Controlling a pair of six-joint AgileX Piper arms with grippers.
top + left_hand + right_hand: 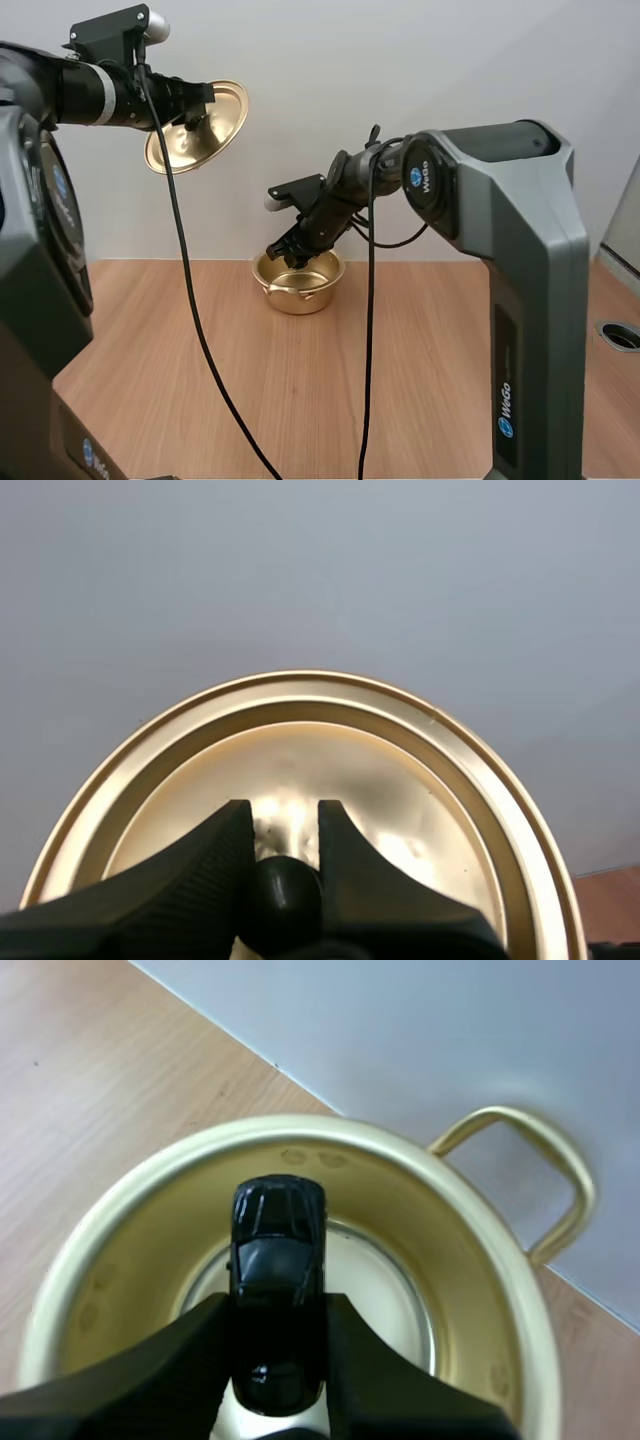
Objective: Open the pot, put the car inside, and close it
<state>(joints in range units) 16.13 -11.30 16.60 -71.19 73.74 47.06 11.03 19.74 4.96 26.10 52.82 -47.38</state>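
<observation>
Pot (299,296) sits open on table (250,400), near table's far edge. Right gripper (278,1310) hangs over pot mouth, fingers pinching small black car (277,1235) by its sides. Car is over inside of pot. Left gripper (284,820) is high up, well apart from pot, tips squeezing black knob (279,900) of gold lid (330,740). Lid is tipped on its side.
</observation>
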